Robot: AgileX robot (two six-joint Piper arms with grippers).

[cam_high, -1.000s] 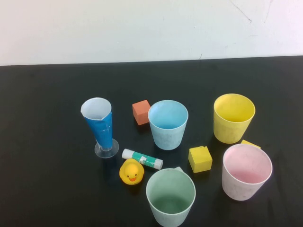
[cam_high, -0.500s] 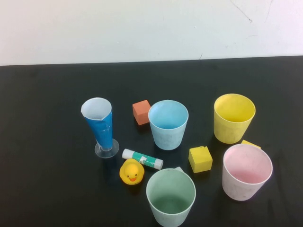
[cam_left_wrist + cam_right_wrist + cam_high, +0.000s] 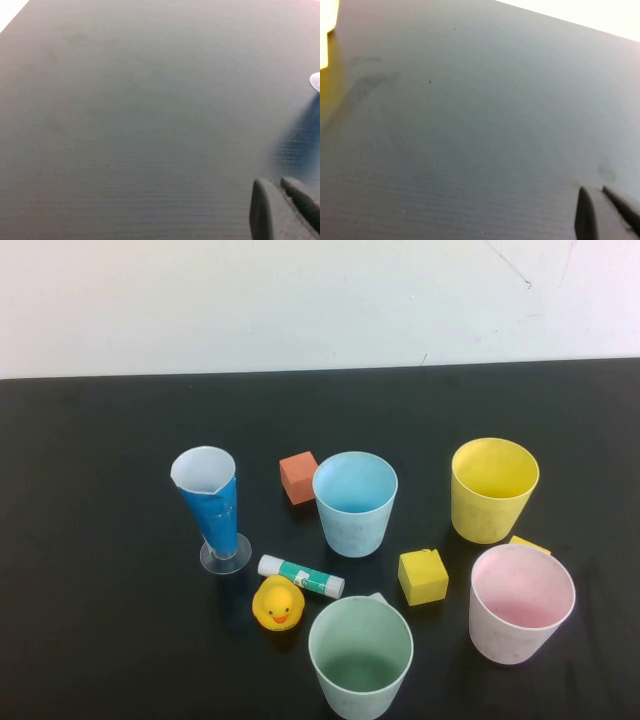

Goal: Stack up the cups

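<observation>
Four pastel tumblers stand upright and apart on a black surface (image 3: 90,440), none nested yet, so stacking looks not yet begun. The light blue cup (image 3: 354,502) is near the middle, the yellow cup (image 3: 493,488) to its right, the pink cup (image 3: 521,603) at the near right, the green cup (image 3: 360,657) at the near edge. Between them lie an orange block (image 3: 298,477), a yellow block (image 3: 423,576), a glue stick (image 3: 301,576) and a rubber duck (image 3: 278,603); a tall blue cone glass (image 3: 211,508) stands to the left. Neither arm shows from above. The left claw (image 3: 282,207) and right claw (image 3: 602,212) hang over bare surface, each empty with tips close together. A likely next move: one claw must spread, reach a cup, and grip its rim
</observation>
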